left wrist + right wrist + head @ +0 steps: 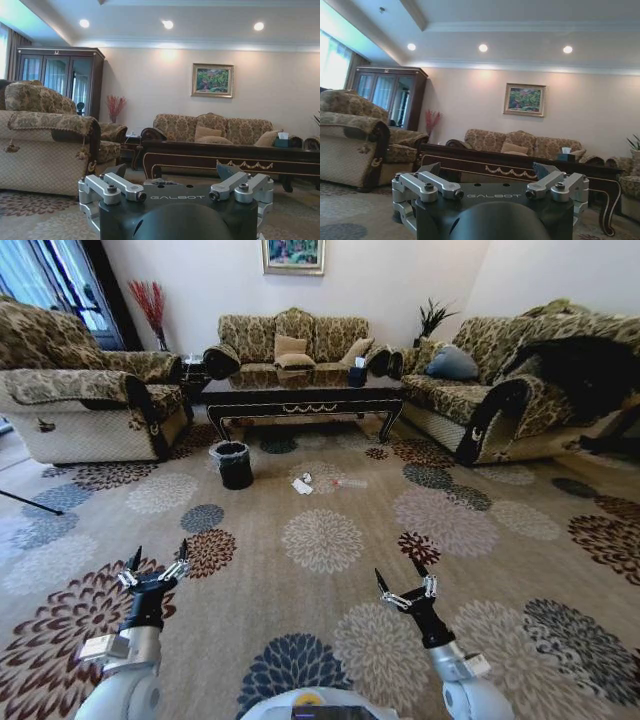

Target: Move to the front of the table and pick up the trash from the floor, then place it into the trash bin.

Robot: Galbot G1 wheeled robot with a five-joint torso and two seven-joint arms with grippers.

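Floral carpet (320,540); both grippers low, jaws released: left gripper (157,560), right gripper (404,581). Trash (303,485), bin (234,464), table (300,395) well ahead of jaws.

Patterned gold-brown fabric sofas (295,340) round room. Floral beige carpet (320,540) underfoot. Framed landscape painting (212,80) on cream wall. Red dried-stem vase (152,308) in corner. Dark wood glass-door cabinet (60,80) behind armchair.

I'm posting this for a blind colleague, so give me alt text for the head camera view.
Trash lies on a floral carpet beside a black trash bin, in front of a dark wood table ringed by patterned sofas. Nearer the camera, the left gripper and right gripper are held open above the carpet.
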